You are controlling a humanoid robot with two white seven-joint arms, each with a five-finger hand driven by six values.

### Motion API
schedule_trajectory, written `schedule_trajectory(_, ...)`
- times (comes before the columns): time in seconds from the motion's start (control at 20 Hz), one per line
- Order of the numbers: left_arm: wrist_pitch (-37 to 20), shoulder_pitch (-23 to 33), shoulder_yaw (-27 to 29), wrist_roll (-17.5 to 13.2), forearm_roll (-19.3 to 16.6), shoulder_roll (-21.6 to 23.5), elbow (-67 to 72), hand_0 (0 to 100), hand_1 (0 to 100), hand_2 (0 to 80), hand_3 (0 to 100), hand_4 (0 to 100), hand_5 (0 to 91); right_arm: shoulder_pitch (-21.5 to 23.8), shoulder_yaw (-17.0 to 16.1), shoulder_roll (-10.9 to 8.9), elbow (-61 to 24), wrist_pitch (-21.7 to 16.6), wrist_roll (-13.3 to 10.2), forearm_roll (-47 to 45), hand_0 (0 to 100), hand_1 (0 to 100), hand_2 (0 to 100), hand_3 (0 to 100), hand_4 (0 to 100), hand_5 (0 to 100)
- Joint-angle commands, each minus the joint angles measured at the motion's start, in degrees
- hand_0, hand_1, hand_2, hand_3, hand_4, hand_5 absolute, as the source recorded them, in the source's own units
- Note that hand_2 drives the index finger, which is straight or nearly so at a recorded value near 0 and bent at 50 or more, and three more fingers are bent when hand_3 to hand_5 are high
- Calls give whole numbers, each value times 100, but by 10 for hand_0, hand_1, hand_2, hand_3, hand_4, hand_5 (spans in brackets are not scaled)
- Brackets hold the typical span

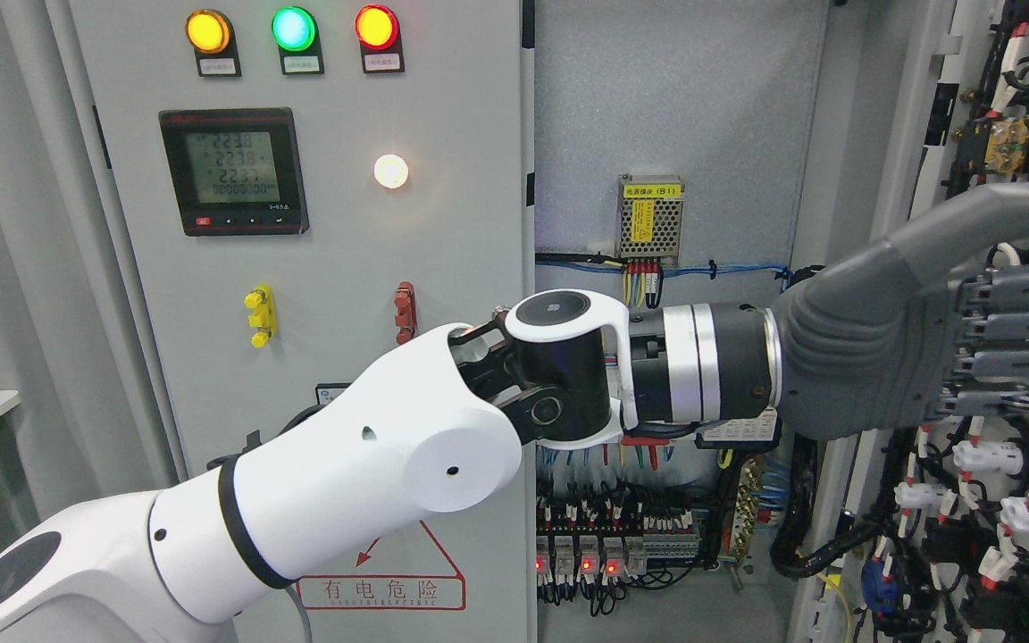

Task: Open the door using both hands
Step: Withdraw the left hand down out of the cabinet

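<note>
A: Where is the arm?

B: The white-shelled left arm (318, 482) comes in from the lower left and reaches across to the right, ending in a dark grey left hand (925, 348). Its thumb sticks up and out toward the upper right, and the four fingers (1015, 339) lie straight and stacked, pointing right, holding nothing.

A: And the door?

B: The light grey right-hand cabinet door (916, 134) stands swung open at the picture's right, its wired inner face turned toward the camera. The flat hand lies in front of that inner face; whether it touches the door I cannot tell.

A: What shows behind the arm?

B: The open cabinet interior (675, 107) with a small perforated metal power supply with a yellow label (651, 217), bundled wires and a row of relays with red lights (581, 558) at the bottom.

A: And the left side?

B: The closed grey left door panel (443, 107) carries yellow, green and red round indicator lamps (291, 29), a black digital meter (233, 171), a lit white lamp (390, 171) and a red-triangle warning sticker (380, 585).
</note>
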Motion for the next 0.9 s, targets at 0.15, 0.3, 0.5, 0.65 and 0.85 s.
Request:
schedule_trajectory(0.15,-17,932,438,376,-1011,1179,-1251,290,0,28,29,33,0,-123,26,-27,194,0,-2,0,219,0,0,0,0,0)
schedule_trajectory(0.3,-34,1240,438,393,-1320,1258,-1375,290,0,28,29,33,0,-114,26,-27,194,0,-2,0,219,0,0,0,0,0)
schedule_trajectory(0.5,18,2125,455,385,-2644,1635,-1840,290,0,28,29,33,0,-123,26,-27,194,0,-2,0,219,0,0,0,0,0)
schedule_trajectory(0.65,53,3074,727,385,-3165,1794,-1955,291,0,28,29,33,0,-123,26,-27,194,0,-2,0,219,0,0,0,0,0)
schedule_trajectory(0.85,115,4725,1315,332,-4105,2128,-1946,291,0,28,28,32,0,-123,35,-27,194,0,-2,-9,219,0,0,0,0,0)
